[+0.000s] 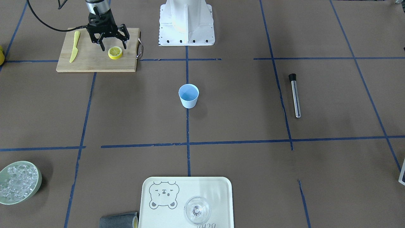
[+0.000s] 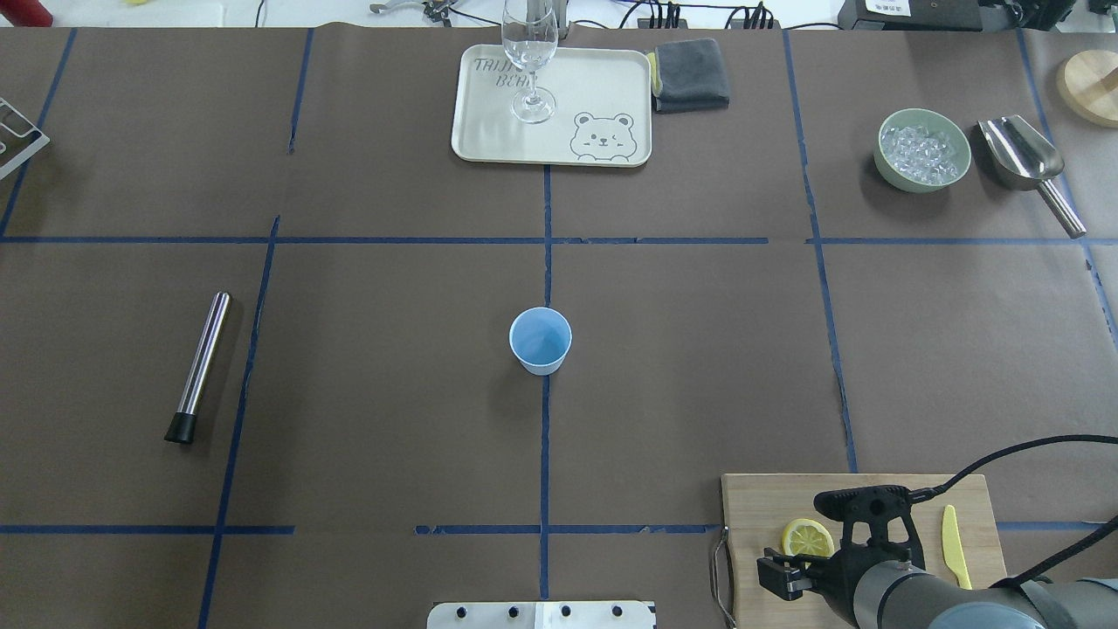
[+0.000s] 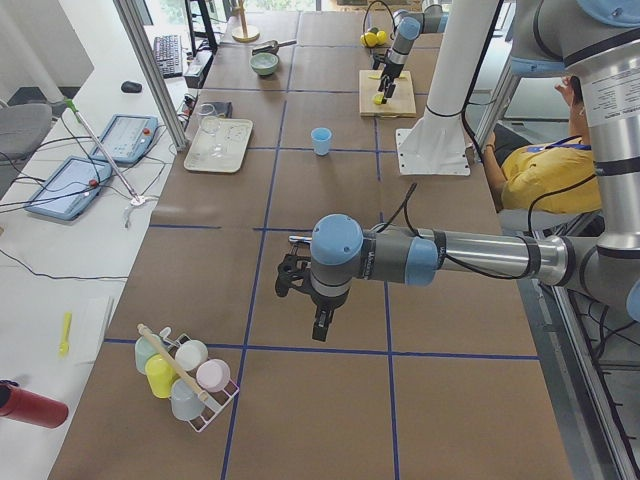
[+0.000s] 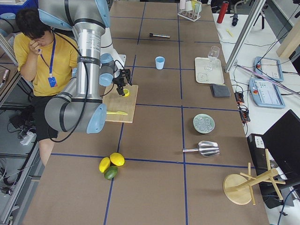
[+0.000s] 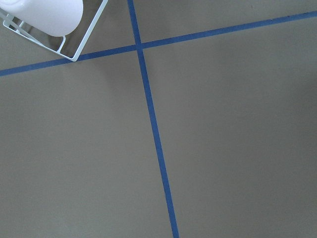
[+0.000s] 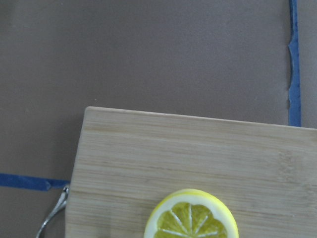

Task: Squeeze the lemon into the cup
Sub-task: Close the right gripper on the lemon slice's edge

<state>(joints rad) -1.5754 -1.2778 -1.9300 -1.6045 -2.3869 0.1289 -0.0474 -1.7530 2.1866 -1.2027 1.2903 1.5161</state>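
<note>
The pale blue cup [image 1: 189, 96] stands upright at the table's middle, also in the overhead view [image 2: 541, 341]. A lemon half [image 1: 115, 52], cut face up, lies on a wooden cutting board [image 1: 95, 61] near the robot's base. My right gripper [image 1: 114, 47] is open and empty, its fingers spread just above and behind the lemon half [image 2: 806, 537]. The right wrist view shows the lemon half [image 6: 190, 215] at its bottom edge. My left gripper [image 3: 315, 305] hangs over bare table far from the cup; it is open.
A yellow knife [image 1: 74, 47] lies on the board. A steel muddler [image 1: 295, 95] lies on my left side. A tray [image 1: 221, 190] with a clear glass [image 1: 197, 210], a grey cloth [image 2: 690, 74], an ice bowl [image 1: 19, 182] and a scoop [image 2: 1022, 157] are at the far edge.
</note>
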